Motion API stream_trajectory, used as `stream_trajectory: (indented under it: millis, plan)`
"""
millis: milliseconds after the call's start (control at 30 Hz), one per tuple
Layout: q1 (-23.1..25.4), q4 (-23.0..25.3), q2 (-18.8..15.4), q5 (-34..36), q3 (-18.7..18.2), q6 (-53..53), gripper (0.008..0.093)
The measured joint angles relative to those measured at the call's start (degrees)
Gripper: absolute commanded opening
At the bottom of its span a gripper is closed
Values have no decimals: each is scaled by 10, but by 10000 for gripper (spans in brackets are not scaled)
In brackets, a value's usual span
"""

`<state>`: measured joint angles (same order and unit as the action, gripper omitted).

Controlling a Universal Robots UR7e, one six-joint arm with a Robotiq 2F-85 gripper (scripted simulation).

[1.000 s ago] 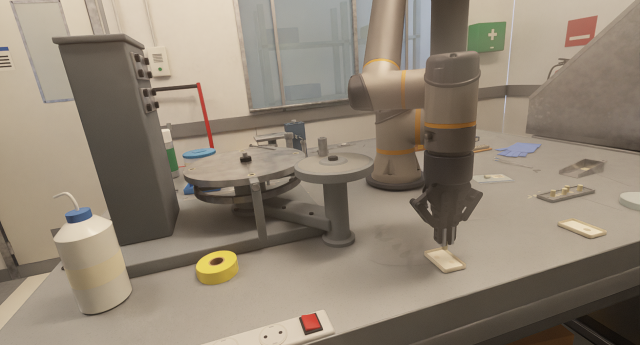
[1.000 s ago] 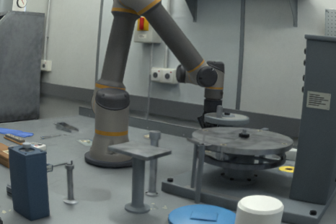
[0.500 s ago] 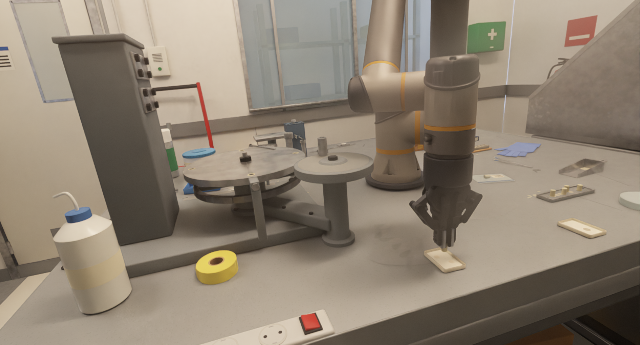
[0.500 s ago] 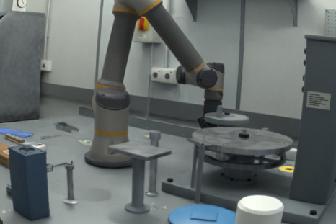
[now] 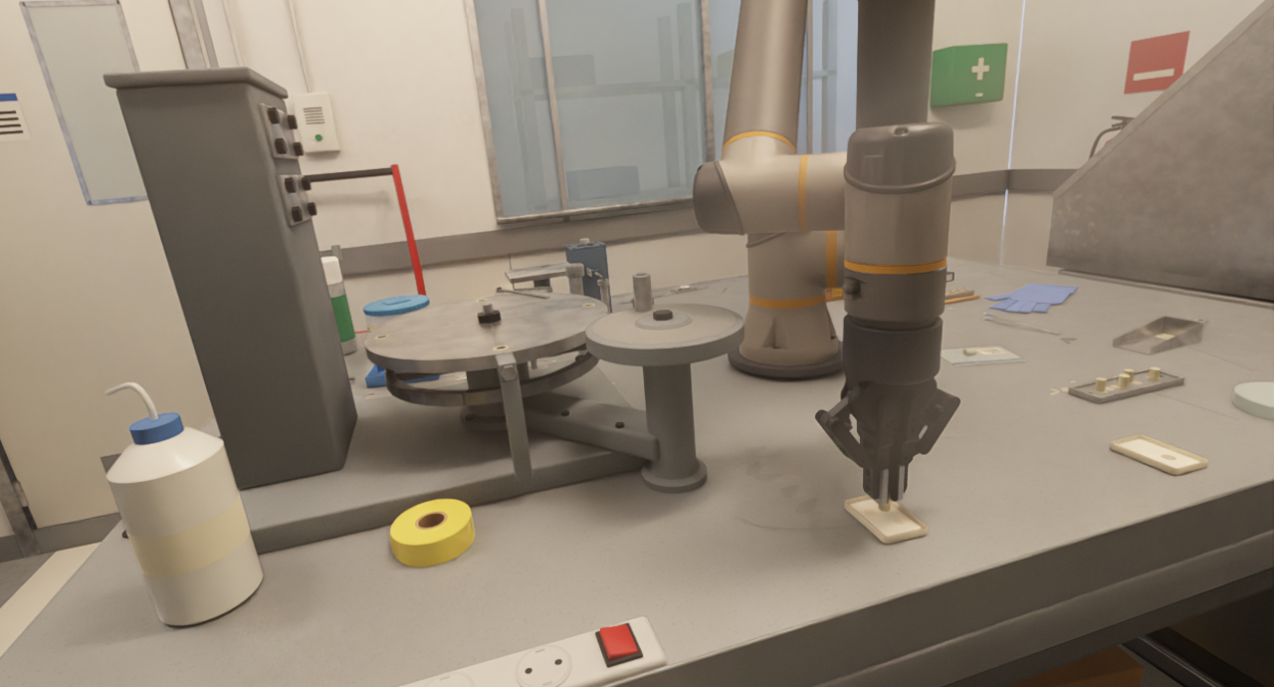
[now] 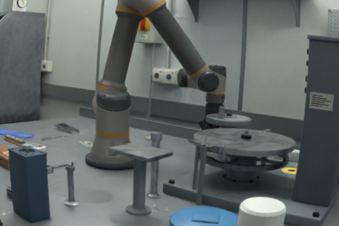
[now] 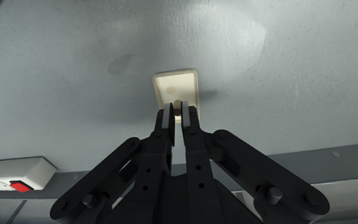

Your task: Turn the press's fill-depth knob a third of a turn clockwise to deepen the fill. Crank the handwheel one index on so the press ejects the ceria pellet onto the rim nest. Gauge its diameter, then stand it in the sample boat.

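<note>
My gripper points straight down over the cream sample boat near the table's front edge. Its two fingers are closed on the small pale ceria pellet, one finger on each side of it. The pellet is held upright just above the boat. The press, with its grey turntable and the round rim nest on a post, stands to the left. In the second side camera the press hides my gripper.
A second cream boat and a tray of pellets lie to the right. A yellow tape roll and a wash bottle sit front left. A power strip runs along the front edge.
</note>
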<state>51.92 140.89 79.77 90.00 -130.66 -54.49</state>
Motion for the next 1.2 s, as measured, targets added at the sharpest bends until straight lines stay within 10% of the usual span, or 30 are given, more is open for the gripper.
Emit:
stream_trajectory:
  millis: [1200]
  plan:
    - [0,11,-8,0,-3,0,80]
